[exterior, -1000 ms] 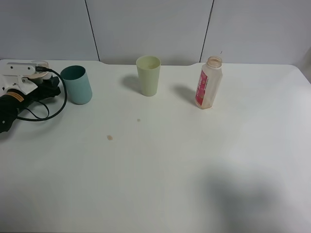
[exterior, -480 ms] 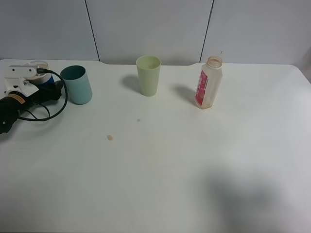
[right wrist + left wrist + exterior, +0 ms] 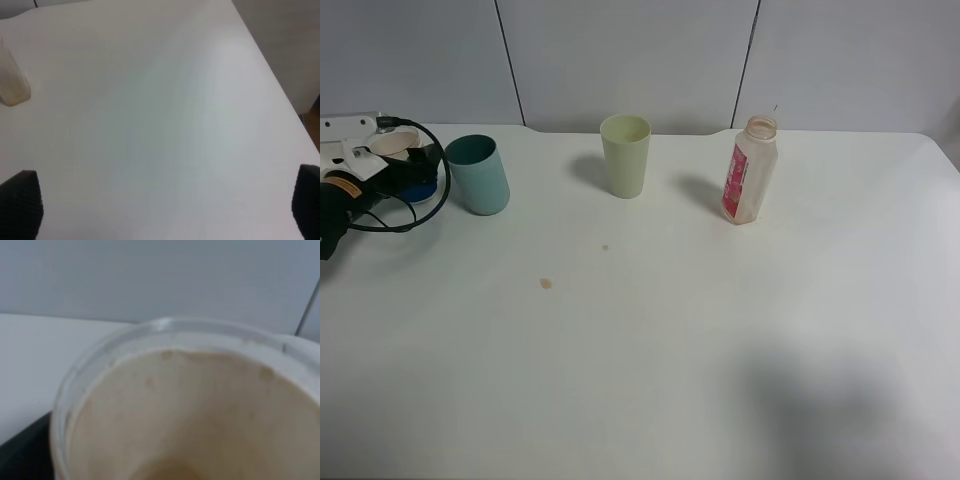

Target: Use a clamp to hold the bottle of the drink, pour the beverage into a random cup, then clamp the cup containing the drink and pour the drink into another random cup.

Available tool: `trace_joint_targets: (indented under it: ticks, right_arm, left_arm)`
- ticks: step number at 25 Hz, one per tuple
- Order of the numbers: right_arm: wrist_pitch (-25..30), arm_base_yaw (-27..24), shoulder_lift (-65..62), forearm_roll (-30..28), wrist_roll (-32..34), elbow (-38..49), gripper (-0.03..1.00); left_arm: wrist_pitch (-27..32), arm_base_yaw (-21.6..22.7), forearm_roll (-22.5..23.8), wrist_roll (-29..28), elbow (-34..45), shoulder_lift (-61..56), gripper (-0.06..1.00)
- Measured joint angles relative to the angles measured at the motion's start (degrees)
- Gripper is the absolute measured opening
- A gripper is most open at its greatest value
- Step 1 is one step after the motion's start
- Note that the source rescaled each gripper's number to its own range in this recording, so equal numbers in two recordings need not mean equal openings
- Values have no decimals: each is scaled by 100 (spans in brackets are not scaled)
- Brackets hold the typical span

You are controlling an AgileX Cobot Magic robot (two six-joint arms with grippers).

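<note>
Left jaws of unclear state around blue-sleeved cup; right jaws apart.

Some things are hard to see

The blue cup at 9 o'clock on the table is half hidden behind the left gripper and its cable. Up close, the cup is blurry and cut off, its bottom unseen. The bottle is cut off too.
</note>
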Motion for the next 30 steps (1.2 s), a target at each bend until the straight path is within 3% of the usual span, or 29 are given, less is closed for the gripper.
trace_joint_targets:
  ticks: [24, 30]
  right_arm:
    - [0, 0, 0, 0, 0, 0, 100]
    - [0, 0, 0, 0, 0, 0, 100]
  left_arm:
    - [4, 0, -10, -89, 215, -978, 72]
    - [6, 0, 247, -108, 227, -1587, 72]
